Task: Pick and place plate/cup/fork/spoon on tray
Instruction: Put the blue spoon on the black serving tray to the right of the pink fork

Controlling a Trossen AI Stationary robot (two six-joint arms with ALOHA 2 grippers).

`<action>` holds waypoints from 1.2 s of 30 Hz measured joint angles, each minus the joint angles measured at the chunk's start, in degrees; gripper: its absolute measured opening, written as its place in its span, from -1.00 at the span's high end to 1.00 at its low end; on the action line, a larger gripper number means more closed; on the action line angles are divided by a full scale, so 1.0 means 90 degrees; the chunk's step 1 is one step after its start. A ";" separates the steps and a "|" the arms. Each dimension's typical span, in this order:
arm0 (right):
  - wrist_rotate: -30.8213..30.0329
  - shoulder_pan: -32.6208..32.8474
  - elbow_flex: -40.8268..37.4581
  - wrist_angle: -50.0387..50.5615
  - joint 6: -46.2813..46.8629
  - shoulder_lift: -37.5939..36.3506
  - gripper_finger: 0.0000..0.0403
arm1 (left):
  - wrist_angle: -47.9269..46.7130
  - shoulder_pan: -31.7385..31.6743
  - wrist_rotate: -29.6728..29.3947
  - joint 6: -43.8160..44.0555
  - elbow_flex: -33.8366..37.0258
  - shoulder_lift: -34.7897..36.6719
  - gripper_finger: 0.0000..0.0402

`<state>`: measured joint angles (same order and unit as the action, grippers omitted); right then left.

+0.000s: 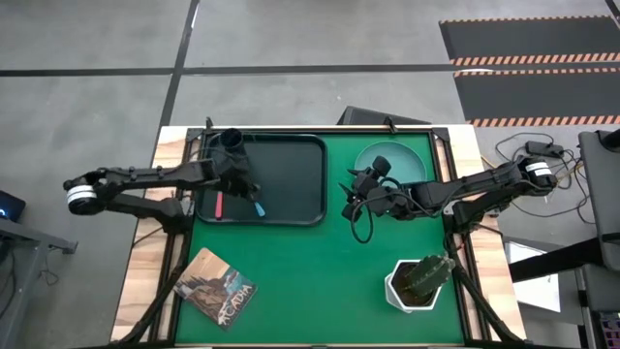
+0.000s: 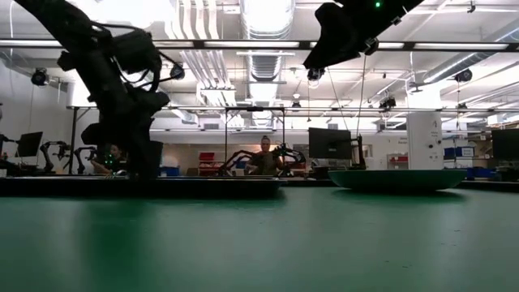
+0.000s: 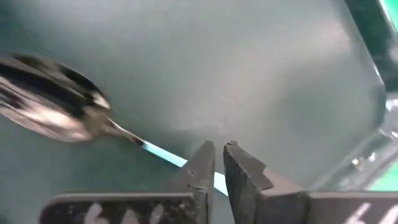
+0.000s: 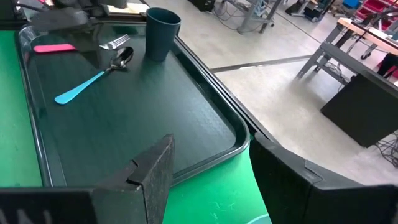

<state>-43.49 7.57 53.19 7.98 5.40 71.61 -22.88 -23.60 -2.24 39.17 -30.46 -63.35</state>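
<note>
The black tray [image 1: 291, 179] lies at the table's far left on the green mat. On it stand the black cup [image 1: 232, 142] in the far left corner, and lie the pink-handled fork [image 1: 219, 206] and the blue-handled spoon [image 4: 78, 90]. My left gripper [image 1: 249, 186] is over the tray, just above the spoon. The teal plate [image 1: 389, 162] rests on the mat to the right of the tray. My right gripper [image 1: 354, 194] hangs open and empty between the tray and the plate. My left gripper has its two fingers just above the spoon's blue handle [image 3: 174, 158], near the end that joins the metal neck. The fingers come from above and do not yet touch the handle. The spoon lies flat on the tray floor, its bowl [image 3: 50, 106] toward the far side.
A white pot with a green plant [image 1: 417, 281] stands at the near right. A picture card [image 1: 215, 288] lies at the near left. People show in the room beyond the table [image 2: 263, 158]. The middle of the green mat is bare.
</note>
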 joint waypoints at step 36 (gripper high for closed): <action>-0.0002 0.0000 0.0000 0.0096 0.0015 0.0005 0.03 | -0.1014 0.2123 -0.1159 0.1378 -0.0056 -0.0954 1.00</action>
<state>-43.51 7.57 53.19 8.84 5.54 71.66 -32.00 -4.49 -12.67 51.57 -30.96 -71.93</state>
